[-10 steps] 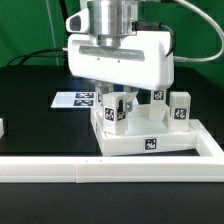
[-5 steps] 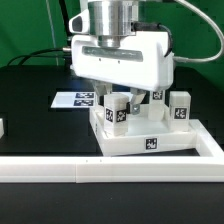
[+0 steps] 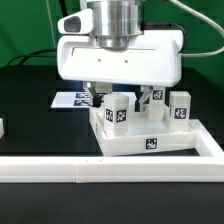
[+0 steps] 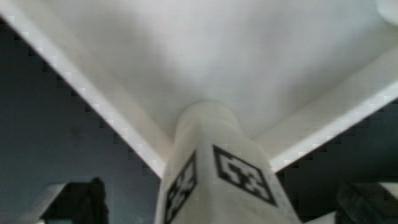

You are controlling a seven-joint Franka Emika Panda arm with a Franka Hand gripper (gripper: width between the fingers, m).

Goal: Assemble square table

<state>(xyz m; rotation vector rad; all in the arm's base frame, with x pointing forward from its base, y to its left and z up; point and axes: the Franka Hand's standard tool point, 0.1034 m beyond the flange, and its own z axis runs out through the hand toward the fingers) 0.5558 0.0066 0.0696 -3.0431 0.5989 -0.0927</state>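
The white square table top (image 3: 125,140) lies upside down near the front rail, a tag on its front wall. A white tagged leg (image 3: 116,112) stands upright in its corner on the exterior view's left. Two more legs (image 3: 180,108) stand at its other side. My gripper (image 3: 122,98) hangs over the first leg, open, with a finger on each side and not touching it. In the wrist view that leg (image 4: 222,165) rises between the dark fingers (image 4: 75,200), with a gap on both sides, against the table top (image 4: 214,60).
The long white L-shaped border rail (image 3: 100,170) runs along the front and up the exterior view's right. The marker board (image 3: 78,99) lies flat behind the table top. A small white piece (image 3: 2,127) shows at the left edge.
The jaws have opened and let go of the leg. The hand has stayed at the same height, and the leg stays standing in its corner.
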